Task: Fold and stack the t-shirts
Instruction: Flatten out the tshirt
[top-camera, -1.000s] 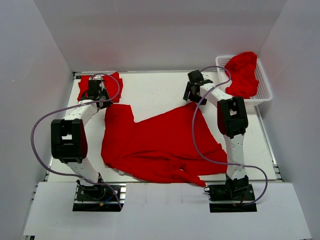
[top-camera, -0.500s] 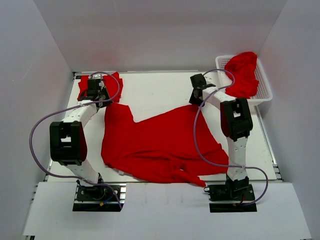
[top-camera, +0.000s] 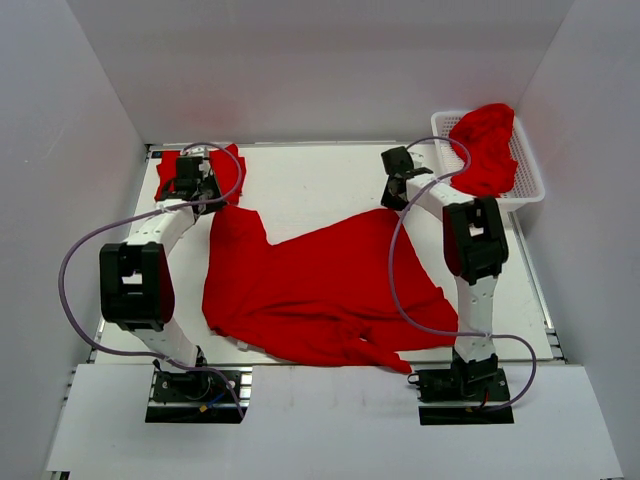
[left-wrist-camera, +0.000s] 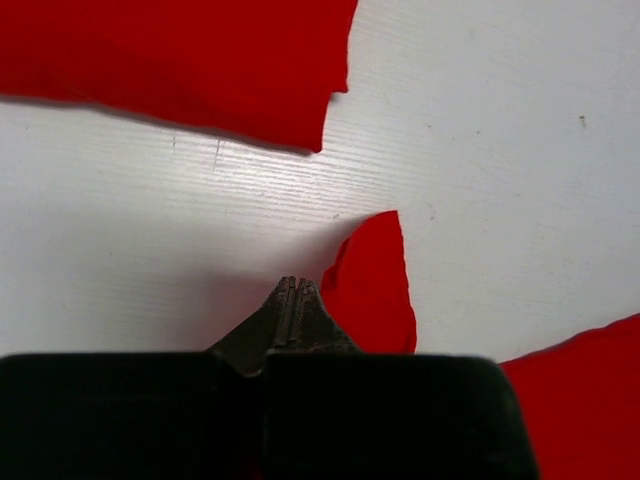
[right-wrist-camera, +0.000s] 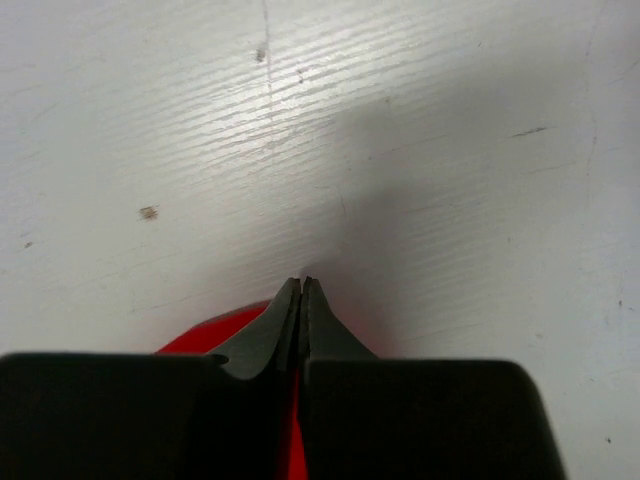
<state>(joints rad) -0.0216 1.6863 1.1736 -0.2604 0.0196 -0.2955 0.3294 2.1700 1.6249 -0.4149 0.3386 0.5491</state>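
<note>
Red spread t-shirt on the table: you've got your left gripper and right gripper clenched on its far corners.

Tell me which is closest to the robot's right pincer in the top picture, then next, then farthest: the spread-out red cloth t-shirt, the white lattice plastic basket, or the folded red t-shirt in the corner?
From the right pincer:
1. Spread-out red cloth t-shirt: right at its tips, mid-table.
2. White lattice plastic basket: off to its right, far corner.
3. Folded red cloth t-shirt: far left corner.
</note>
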